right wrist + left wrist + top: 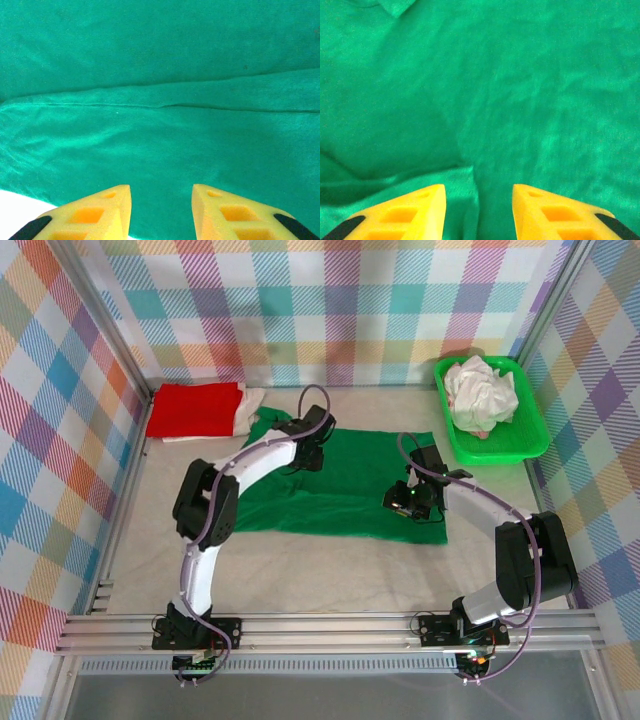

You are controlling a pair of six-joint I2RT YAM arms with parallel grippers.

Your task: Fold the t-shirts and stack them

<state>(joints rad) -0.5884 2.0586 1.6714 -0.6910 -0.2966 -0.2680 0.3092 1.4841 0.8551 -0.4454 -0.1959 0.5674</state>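
A dark green t-shirt (345, 485) lies spread over the middle of the table. My left gripper (312, 452) hovers over its far left part; in the left wrist view its yellow fingers (420, 212) stand apart above the cloth (520, 90), with a folded edge (455, 180) between them and nothing gripped. My right gripper (408, 502) is over the shirt's right front part; its fingers (225, 212) are also apart over green fabric (160, 145), holding nothing. A folded red t-shirt (195, 410) lies at the back left with white cloth (250, 405) beside it. A crumpled white t-shirt (482, 392) sits in the tray.
The bright green plastic tray (530, 445) stands at the back right. Checkered walls enclose the table on three sides. A metal rail (330, 630) runs along the near edge by the arm bases. Bare white table (330, 575) lies in front of the green shirt.
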